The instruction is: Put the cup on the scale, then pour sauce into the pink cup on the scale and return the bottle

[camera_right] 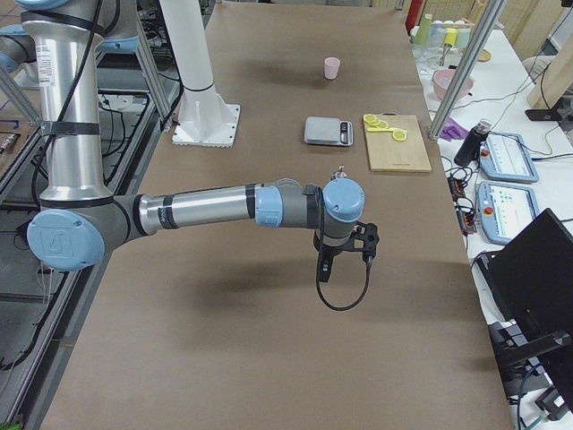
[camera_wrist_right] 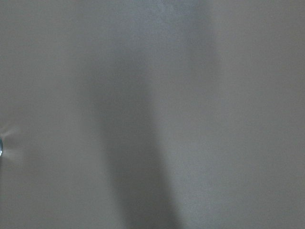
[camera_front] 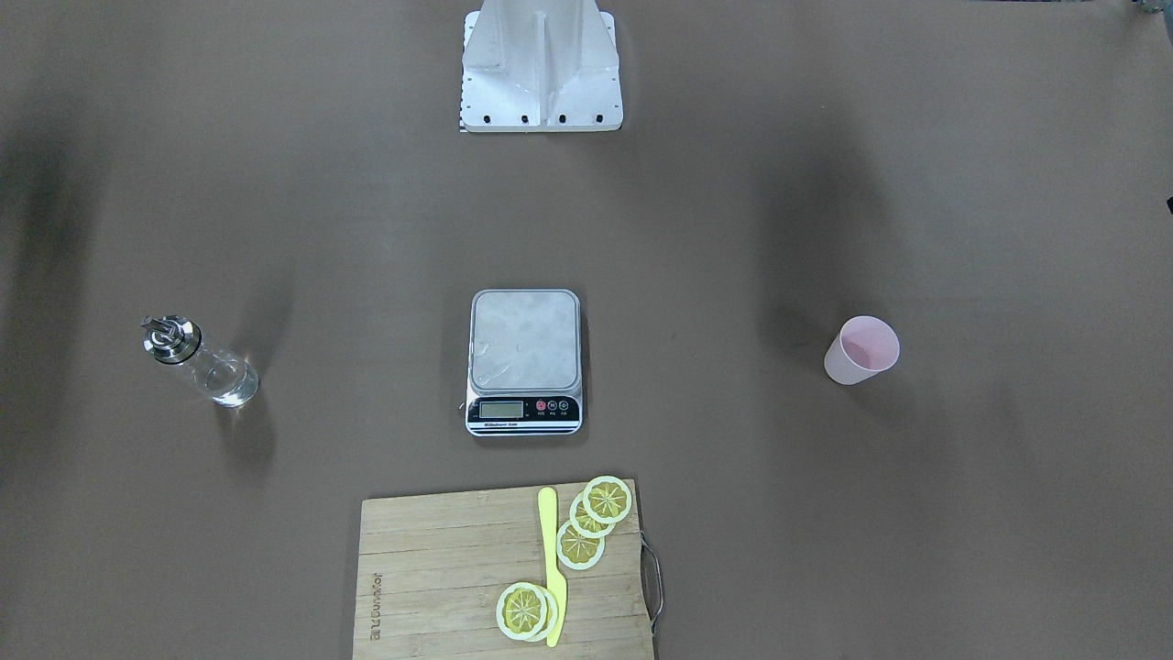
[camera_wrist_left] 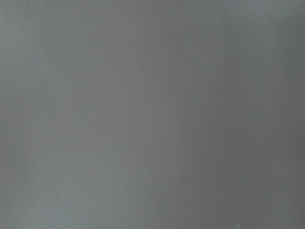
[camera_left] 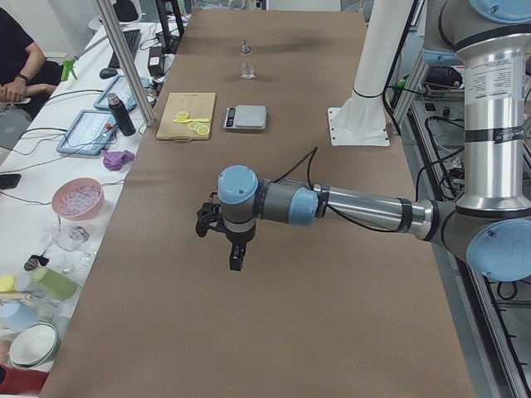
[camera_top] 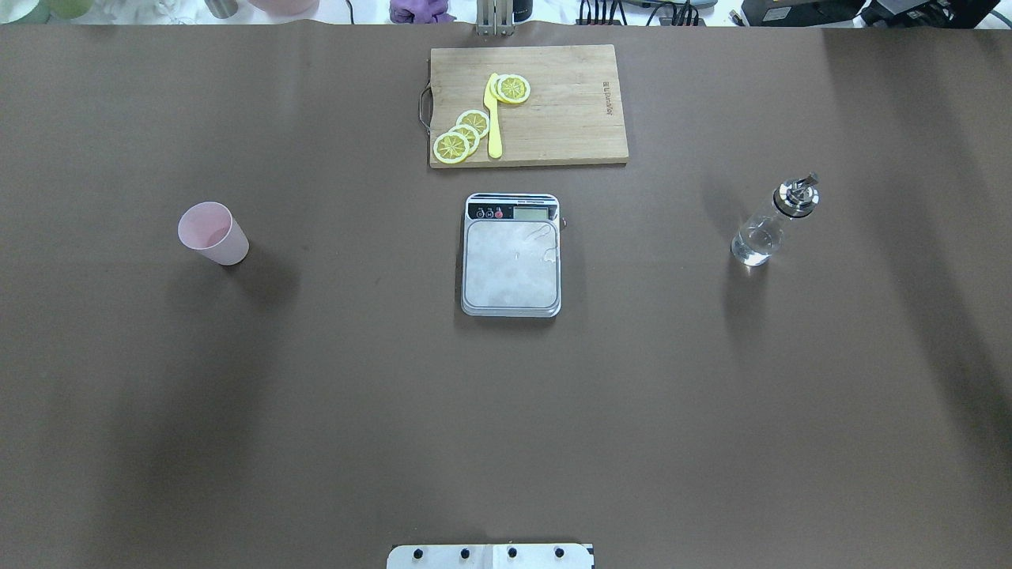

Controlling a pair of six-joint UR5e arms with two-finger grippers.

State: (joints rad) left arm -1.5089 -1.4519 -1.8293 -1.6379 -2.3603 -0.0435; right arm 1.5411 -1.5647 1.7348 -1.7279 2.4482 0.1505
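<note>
Pink cup [camera_top: 212, 233] upright, well apart from left gripper [camera_left: 236, 255].

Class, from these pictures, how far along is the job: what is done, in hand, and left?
Done: nothing. The cup stands on the table, apart from the bare scale. In hand: nothing; the bottle stands alone, ungripped. Left: cup onto scale, pour, return bottle.

The brown table [camera_top: 506, 411] carries 1 cup [camera_top: 212, 233], 1 scale [camera_top: 511, 265], 1 bottle [camera_top: 765, 231] and 1 cutting board [camera_top: 569, 118].
</note>
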